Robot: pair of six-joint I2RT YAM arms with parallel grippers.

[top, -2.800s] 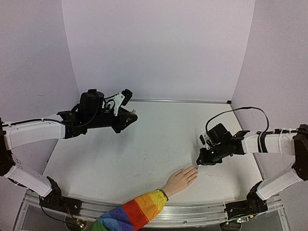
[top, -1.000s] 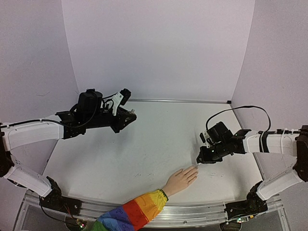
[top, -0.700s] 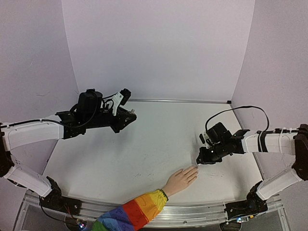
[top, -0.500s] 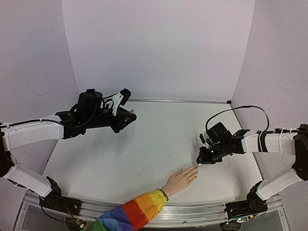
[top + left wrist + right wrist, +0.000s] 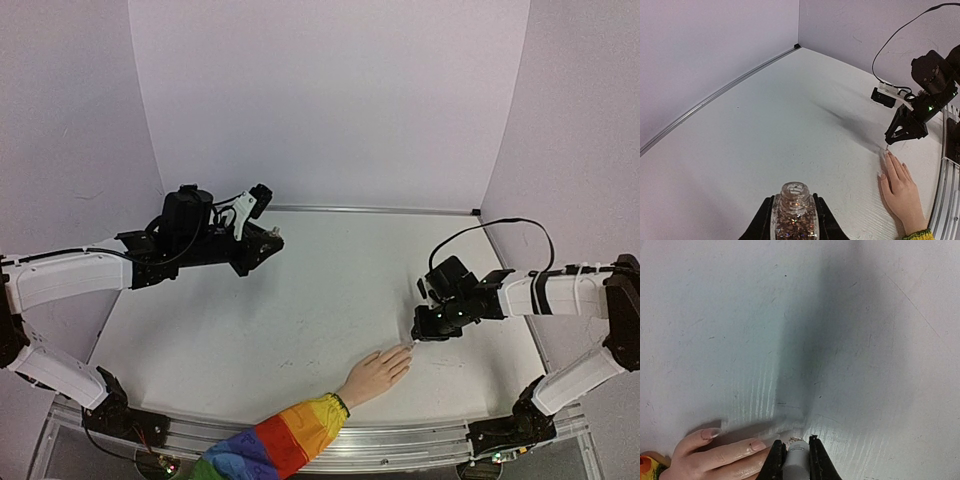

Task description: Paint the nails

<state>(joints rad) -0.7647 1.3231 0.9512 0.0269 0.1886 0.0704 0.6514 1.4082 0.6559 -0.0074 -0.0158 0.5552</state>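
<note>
A small flesh-coloured hand [image 5: 376,374] with a rainbow-striped sleeve [image 5: 280,443] lies flat on the white table near the front. Its pale nails [image 5: 758,444] point toward the right arm. My right gripper [image 5: 418,334] is shut on a grey brush cap [image 5: 796,461], with the brush tip touching a fingertip [image 5: 886,156]. My left gripper [image 5: 262,240] hovers at the back left, shut on an open bottle of glitter polish [image 5: 794,216]. The hand also shows in the left wrist view [image 5: 902,189].
Purple walls enclose the white table [image 5: 320,290]. A metal rail [image 5: 420,440] runs along the front edge. A black cable [image 5: 490,232] loops above the right arm.
My right gripper has shifted slightly at the fingertips, staying over the hand's nails. The left arm and the hand have not moved.
</note>
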